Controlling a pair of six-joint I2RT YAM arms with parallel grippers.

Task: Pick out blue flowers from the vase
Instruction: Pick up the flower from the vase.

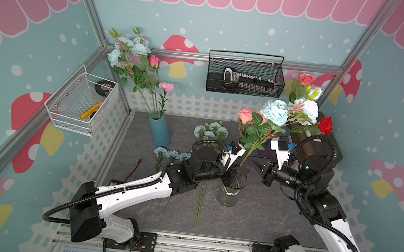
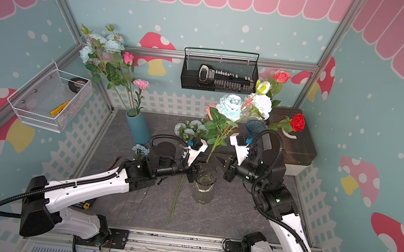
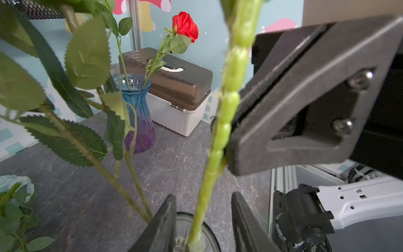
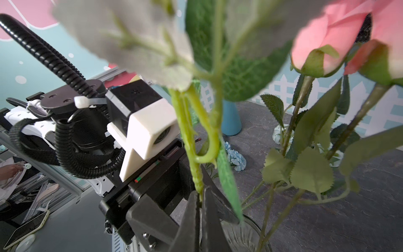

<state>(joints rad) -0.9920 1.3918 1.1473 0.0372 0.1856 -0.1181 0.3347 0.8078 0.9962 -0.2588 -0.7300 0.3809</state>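
Blue flower [image 1: 275, 111]: head high above the vase [image 1: 230, 194]; its stem [image 3: 226, 109] stands in the vase.
Left gripper [image 3: 203, 196]: spread, one finger each side of that stem just over the vase mouth, not touching.
Right gripper [image 1: 255, 163]: pressed together, tip against the stem; pinch unclear.
Table [image 1: 263, 216]: more blue flowers [image 1: 210, 130] lie loose near the left arm.

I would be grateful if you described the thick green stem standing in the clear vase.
The stem is thick, knobbly, pale green and plastic-looking. It rises tilted from the clear vase and carries pale-blue ruffled blooms. The left gripper straddles it with open jaws just above the rim, not clamping; the shut right gripper touches its side.
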